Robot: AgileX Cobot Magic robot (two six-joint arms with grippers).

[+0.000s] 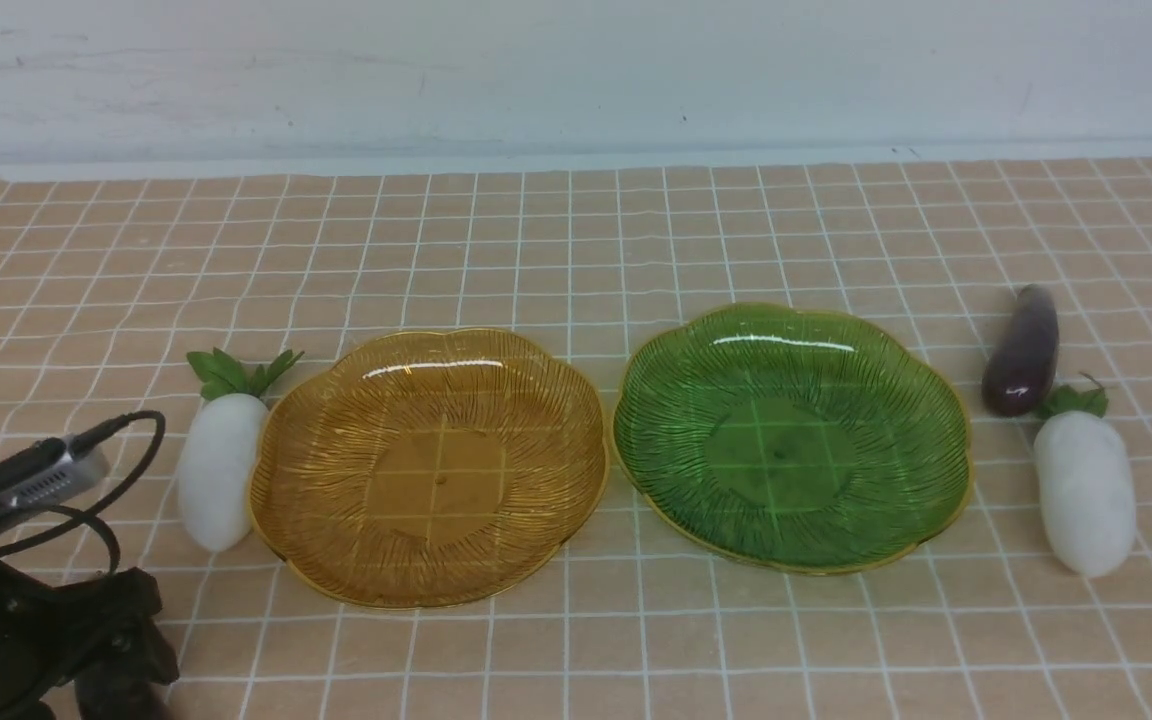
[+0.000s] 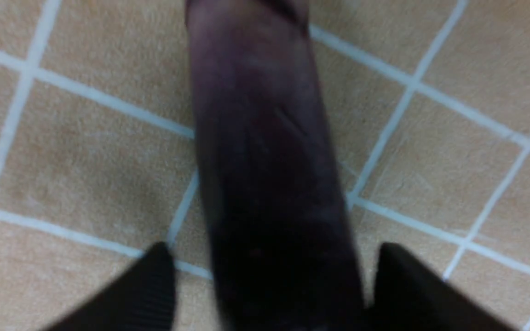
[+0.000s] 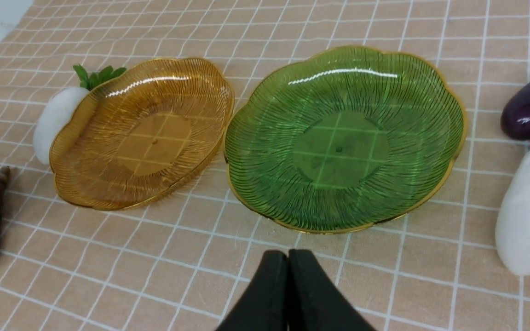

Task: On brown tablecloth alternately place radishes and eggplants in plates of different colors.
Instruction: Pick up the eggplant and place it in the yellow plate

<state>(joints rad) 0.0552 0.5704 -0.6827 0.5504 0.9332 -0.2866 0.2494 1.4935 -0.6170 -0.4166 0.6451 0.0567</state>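
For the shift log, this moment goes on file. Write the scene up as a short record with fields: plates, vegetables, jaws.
surface: brown tablecloth
amber plate: empty
green plate: empty, right of the amber plate
left radish: on the cloth, close beside the amber plate's left rim
right radish: on the cloth, right of the green plate
right eggplant: on the cloth, just behind the right radish
left eggplant: on the cloth
left jaws: open, one each side of the left eggplant
right jaws: shut, empty
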